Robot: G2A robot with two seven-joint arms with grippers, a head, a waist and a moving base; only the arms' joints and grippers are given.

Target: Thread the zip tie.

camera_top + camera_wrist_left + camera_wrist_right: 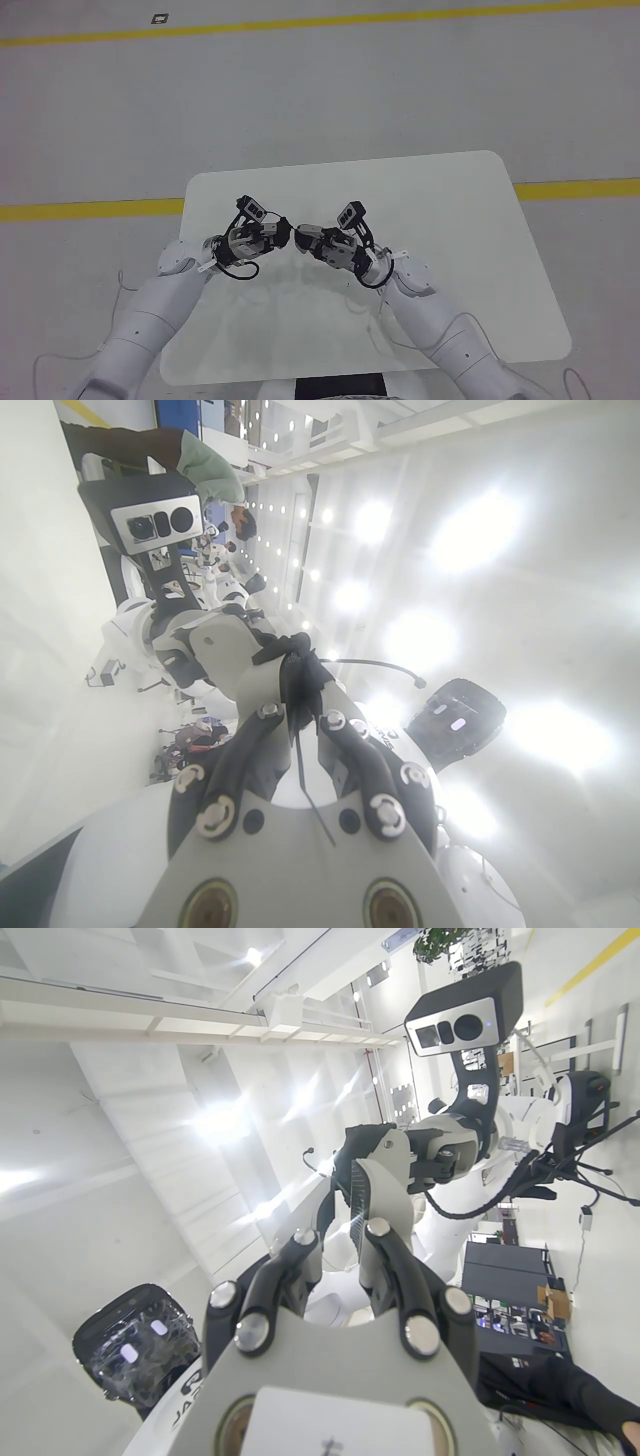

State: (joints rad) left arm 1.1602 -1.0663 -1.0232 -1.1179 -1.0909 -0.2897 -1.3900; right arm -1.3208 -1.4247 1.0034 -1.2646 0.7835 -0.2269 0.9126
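Observation:
Both arms meet tip to tip above the middle of the white table (450, 200). The black zip tie (305, 771) runs as a thin strip between the fingers of my left gripper (300, 682), which is shut on it. Past the fingertips the tie bends in an arc to its small head (419, 683), which hangs free. My right gripper (345, 1183) faces the left gripper (367, 1140) and pinches the same tie, whose thin curve (312, 1159) sticks out beside its tips. In the top view the left gripper (283, 233) and right gripper (303, 240) nearly touch.
Bare white tabletop lies all around the arms, with rounded corners and a near edge (300, 378) by the robot. Grey floor with yellow lines (90, 210) surrounds it; a small dark marker (160, 18) lies far off.

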